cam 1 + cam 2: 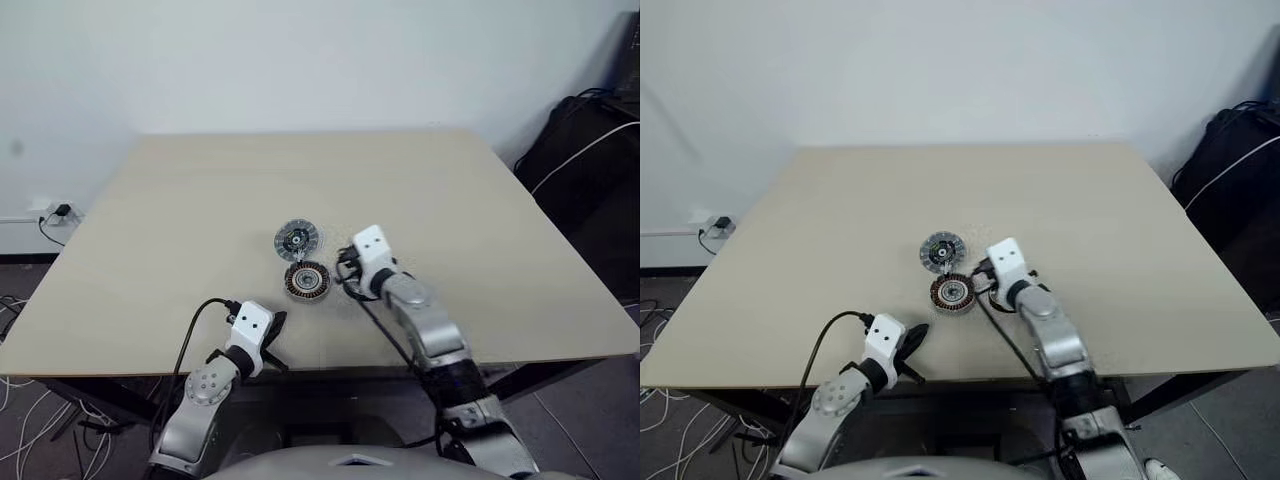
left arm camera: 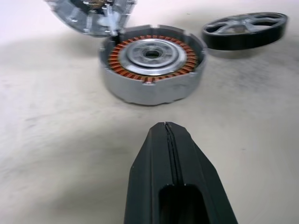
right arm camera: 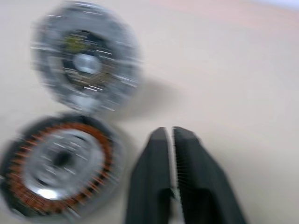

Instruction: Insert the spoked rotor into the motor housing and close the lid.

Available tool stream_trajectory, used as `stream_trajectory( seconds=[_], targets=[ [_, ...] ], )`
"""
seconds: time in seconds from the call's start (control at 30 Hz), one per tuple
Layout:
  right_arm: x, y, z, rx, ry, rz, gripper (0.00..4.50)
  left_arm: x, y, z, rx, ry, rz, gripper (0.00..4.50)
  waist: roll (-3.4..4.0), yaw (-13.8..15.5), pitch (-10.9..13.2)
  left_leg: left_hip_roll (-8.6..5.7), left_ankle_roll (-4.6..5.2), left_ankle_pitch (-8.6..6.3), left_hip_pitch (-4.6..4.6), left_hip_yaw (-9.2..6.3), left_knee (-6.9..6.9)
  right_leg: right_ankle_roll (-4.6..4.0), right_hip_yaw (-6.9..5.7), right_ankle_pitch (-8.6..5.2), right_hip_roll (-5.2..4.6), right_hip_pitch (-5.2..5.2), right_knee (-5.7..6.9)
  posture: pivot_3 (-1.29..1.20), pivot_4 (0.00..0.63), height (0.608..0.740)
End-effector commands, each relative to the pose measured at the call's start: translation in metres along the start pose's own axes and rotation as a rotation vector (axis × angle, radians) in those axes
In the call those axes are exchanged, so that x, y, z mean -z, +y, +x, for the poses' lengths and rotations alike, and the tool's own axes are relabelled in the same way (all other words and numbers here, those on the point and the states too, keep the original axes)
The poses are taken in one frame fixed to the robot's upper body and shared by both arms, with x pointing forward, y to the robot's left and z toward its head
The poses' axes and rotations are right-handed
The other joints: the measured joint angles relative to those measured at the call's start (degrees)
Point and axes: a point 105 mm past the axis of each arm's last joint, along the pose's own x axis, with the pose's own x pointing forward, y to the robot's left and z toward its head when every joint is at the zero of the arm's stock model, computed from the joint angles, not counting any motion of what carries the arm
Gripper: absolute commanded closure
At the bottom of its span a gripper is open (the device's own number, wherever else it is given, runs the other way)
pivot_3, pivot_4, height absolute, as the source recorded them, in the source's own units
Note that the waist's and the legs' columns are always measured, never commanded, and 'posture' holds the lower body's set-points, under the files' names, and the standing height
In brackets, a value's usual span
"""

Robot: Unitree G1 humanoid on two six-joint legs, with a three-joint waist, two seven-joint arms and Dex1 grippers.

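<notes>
The spoked rotor (image 2: pixel 245 30) lay flat on the worktop (image 1: pixel 480 220); likely rigid, slick metal, best pinched across its rim. Both claws, left claw (image 2: pixel 167 133) and right claw (image 3: pixel 170 135), were pressed closed, empty.

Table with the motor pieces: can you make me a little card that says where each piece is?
motor housing: open, copper windings showing
spoked rotor: on the table beside the motor housing, not inserted
lid: off, right next to the motor housing
left gripper: shut, empty, pointing at the motor housing
right gripper: shut, empty, beside the motor housing
</notes>
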Motion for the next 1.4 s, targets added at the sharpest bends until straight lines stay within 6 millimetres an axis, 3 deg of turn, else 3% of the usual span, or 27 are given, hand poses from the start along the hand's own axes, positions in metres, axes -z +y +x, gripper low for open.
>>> stream_trajectory(
  seconds=[0.03,0.2,0.33,0.57,1.03,1.4],
  targets=[
    [-0.011,-0.026,-0.024,0.084,-0.044,0.046,2.95,-0.021,0.005,0.001,-0.02,-0.082,0.018,4.5,0.0,0.1,0.0,0.0,0.0,0.0,0.0,0.0,0.0,0.01,0.0,-0.01,0.0,0.01,-0.01,0.0,0.0,0.74],
    [0.008,-0.045,-0.051,0.181,0.006,0.176,1.36,-0.021,0.004,0.003,-0.003,-0.082,0.012,4.5,0.02,0.0,0.0,0.02,0.0,0.01,-0.01,0.01,0.0,0.25,0.01,-0.15,0.0,0.06,0.0,0.0,0.0,0.74],
    [0.02,-0.029,-0.058,0.136,0.05,0.488,0.08,-0.021,0.002,0.006,0.019,-0.075,0.01,4.5,0.02,-0.1,0.0,0.03,0.0,0.01,-0.01,0.03,0.01,0.27,0.03,-0.16,0.0,0.07,0.0,0.0,0.0,0.74],
    [0.017,-0.003,-0.051,-0.005,0.056,0.938,0.08,-0.02,-0.001,0.007,0.043,-0.068,0.006,4.5,0.21,-0.2,0.1,0.0,0.06,0.03,-0.02,0.05,0.03,0.25,0.04,-0.09,-0.04,0.02,-0.02,0.0,0.0,0.74],
    [0.025,0.005,-0.034,-0.054,0.113,1.069,0.08,-0.018,0.0,0.003,0.026,-0.066,-0.004,4.5,0.31,-0.4,0.2,-0.04,0.13,0.05,-0.03,0.09,-0.09,0.21,0.05,-0.07,-0.09,0.0,-0.07,0.0,0.0,0.74],
    [0.029,0.004,-0.018,-0.095,0.066,1.297,0.08,-0.02,0.0,0.004,0.039,-0.068,0.0,4.5,0.35,-0.4,0.2,-0.04,0.14,0.05,-0.03,0.1,-0.1,0.19,0.05,-0.05,-0.09,0.0,-0.08,0.0,0.0,0.74]
  ],
)
